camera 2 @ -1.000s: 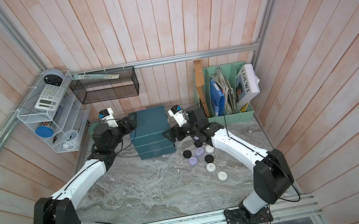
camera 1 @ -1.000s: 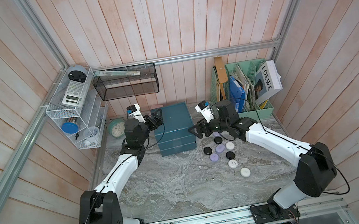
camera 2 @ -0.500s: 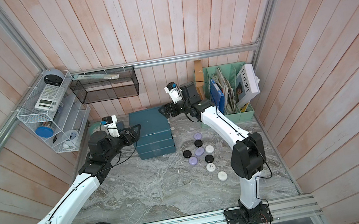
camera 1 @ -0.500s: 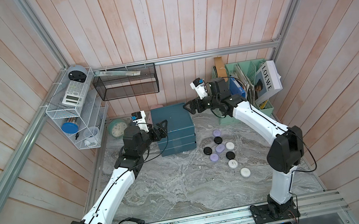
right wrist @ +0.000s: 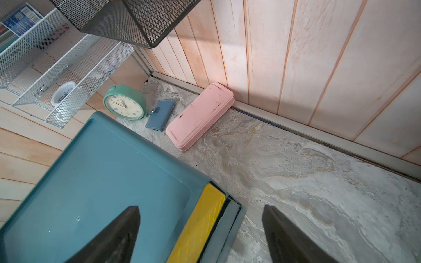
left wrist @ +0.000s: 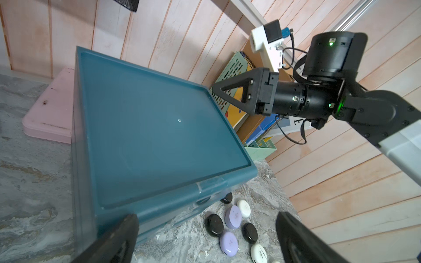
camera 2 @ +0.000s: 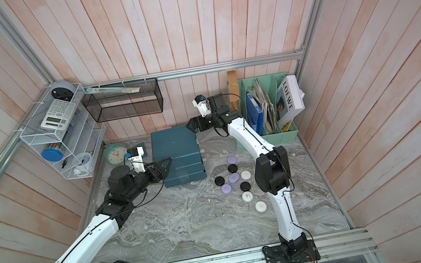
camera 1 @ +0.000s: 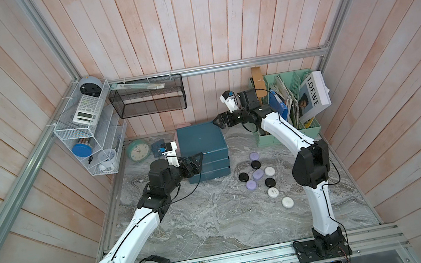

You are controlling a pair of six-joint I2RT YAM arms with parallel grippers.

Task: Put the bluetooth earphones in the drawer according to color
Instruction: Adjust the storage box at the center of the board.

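The drawer (camera 1: 201, 145) (camera 2: 175, 149) is a dark teal cabinet at the back of the marble table. A yellow drawer edge (right wrist: 200, 225) shows on its side turned toward the back wall. Several bluetooth earphones lie loose to its right: black (camera 1: 243, 177), lilac (camera 1: 250, 185) and white (camera 1: 272, 192) pucks, also visible in the left wrist view (left wrist: 228, 243). My left gripper (camera 1: 199, 158) (left wrist: 206, 217) is open at the cabinet's front left corner. My right gripper (camera 1: 216, 122) (right wrist: 200, 209) is open, hovering over the back right corner. Neither holds anything.
A mint clock (camera 1: 138, 150) and blue wallet (right wrist: 160, 115) sit left of the cabinet, with a pink case (right wrist: 200, 115) behind it by the wall. A mint file rack (camera 1: 289, 131) stands back right. A white wire shelf (camera 1: 90, 139) and black mesh basket (camera 1: 147, 99) hang on the walls.
The right gripper moved from the cabinet's right side back to its rear right corner. The left gripper slid from the cabinet's left side toward its front left corner. The cabinet stayed put.
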